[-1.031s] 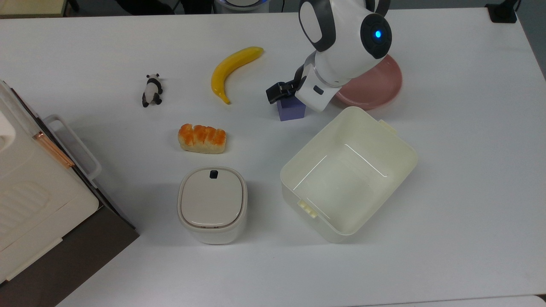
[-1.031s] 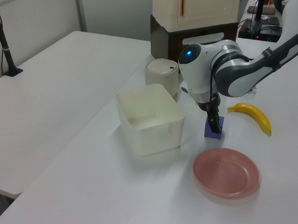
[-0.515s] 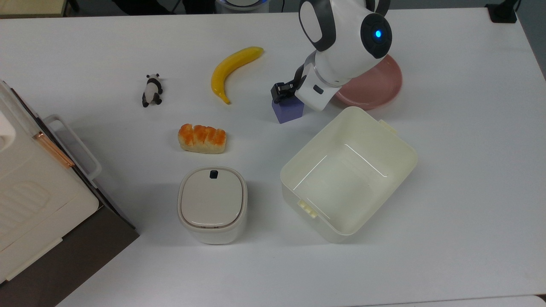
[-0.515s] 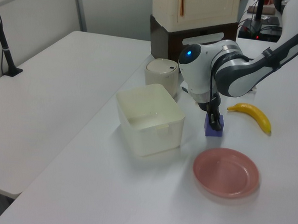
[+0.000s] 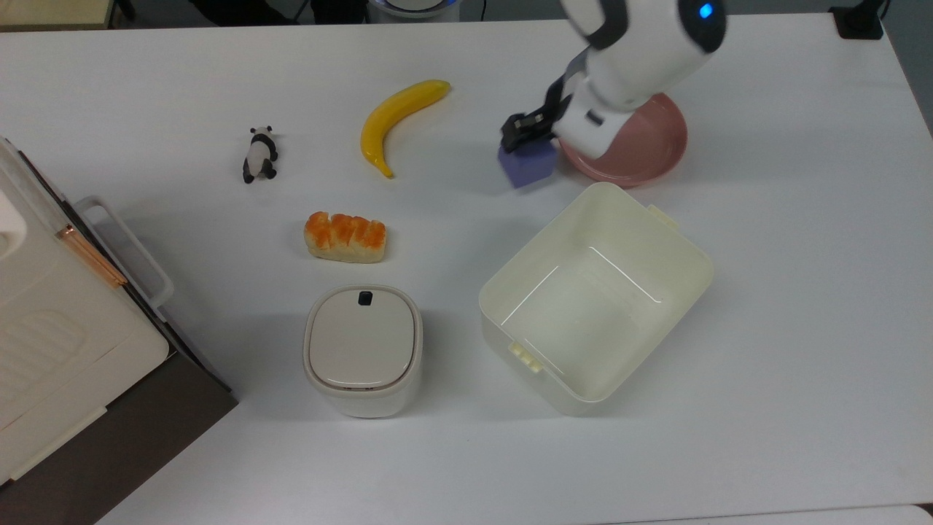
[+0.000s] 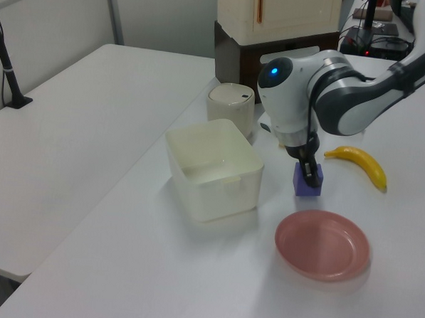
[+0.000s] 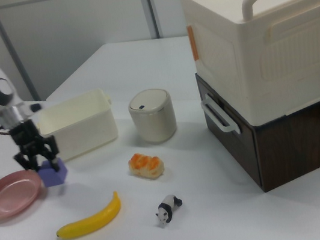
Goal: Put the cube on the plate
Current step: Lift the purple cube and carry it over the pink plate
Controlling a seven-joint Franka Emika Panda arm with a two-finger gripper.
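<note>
- The cube (image 5: 530,166) is pinched by the downward-pointing gripper (image 5: 526,138), just beside the plate (image 5: 645,149).
- The arm (image 6: 344,102) is bent over the surface (image 5: 765,292).

White table (image 5: 765,350): banana (image 5: 397,117), panda figurine (image 5: 259,154), bread roll (image 5: 345,236), lidded bin (image 5: 362,350), open cream tub (image 5: 594,295). Stacked storage boxes (image 7: 266,60) at the top view's left.

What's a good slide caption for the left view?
Panda gripper clamps the blue-purple cube beside the pink plate, not yet over it.
</note>
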